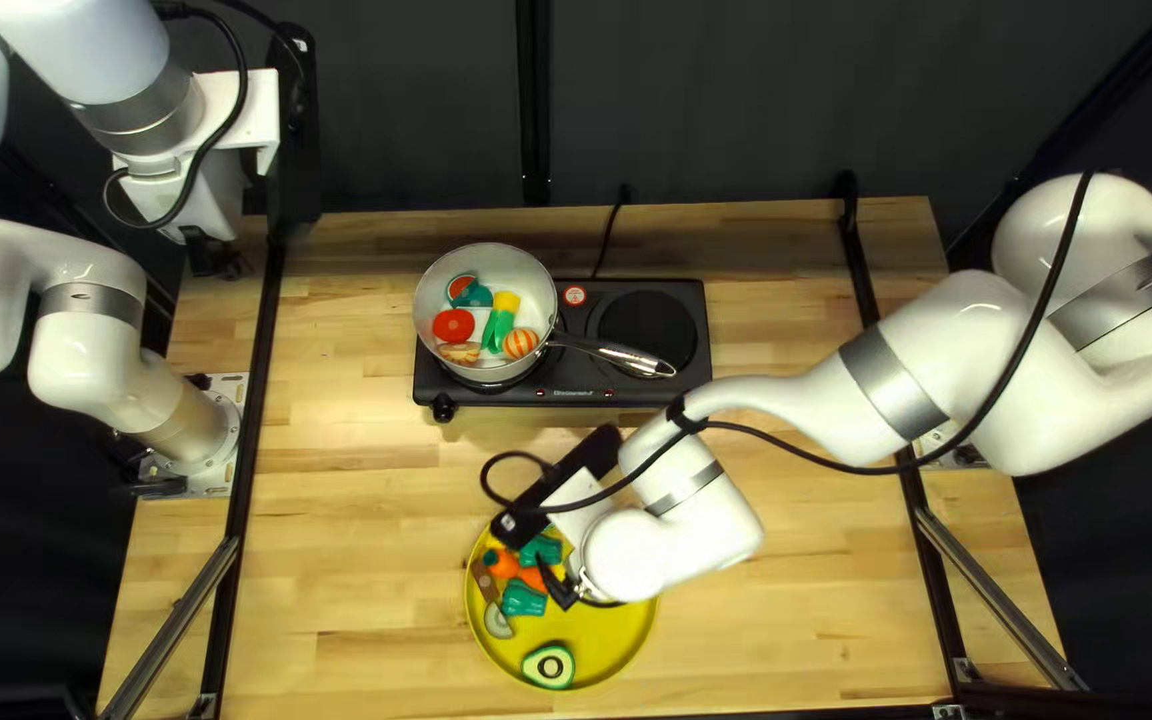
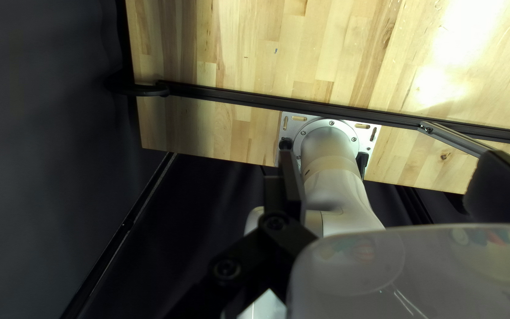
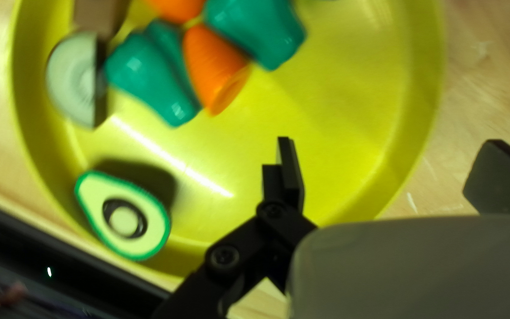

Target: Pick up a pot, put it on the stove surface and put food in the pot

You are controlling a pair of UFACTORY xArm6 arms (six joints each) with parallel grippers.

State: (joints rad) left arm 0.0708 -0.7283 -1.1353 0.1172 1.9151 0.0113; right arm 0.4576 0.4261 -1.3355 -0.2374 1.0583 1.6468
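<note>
Top left view: The pot (image 1: 539, 296), a pale pan with a long handle, rests over the left part of the black stove (image 1: 691, 390), upper centre of the frame, its handle pointing right. It holds toy food: a red slice (image 1: 454, 326), a red-and-teal piece (image 1: 474, 291), a yellow-and-green piece (image 1: 498, 320) and an orange striped ball (image 1: 520, 343) among them. The yellow plate (image 1: 643, 640) lies at lower centre; the right gripper (image 1: 566, 592) is over it. The left gripper (image 1: 214, 254) hangs at upper left, well apart from the pot.

Left wrist view: The fingers of the left gripper (image 2: 386, 159) are spread, with nothing pinched. Beyond them appear the left arm's base (image 2: 329, 127), its bolts distinct here, and the black rail (image 2: 237, 96) across the wooden tabletop (image 2: 255, 41). Neither pot nor stove is seen.

Right wrist view: The right gripper (image 3: 389, 142) has its fingers spread wide and grips nothing; one is over the yellow plate. An orange carrot (image 3: 211, 65) lies between two teal peppers (image 3: 149, 74), beside a pale round slice (image 3: 73, 80). The avocado half (image 3: 125, 217) shows its pit clearly. The pot is outside this view.
</note>
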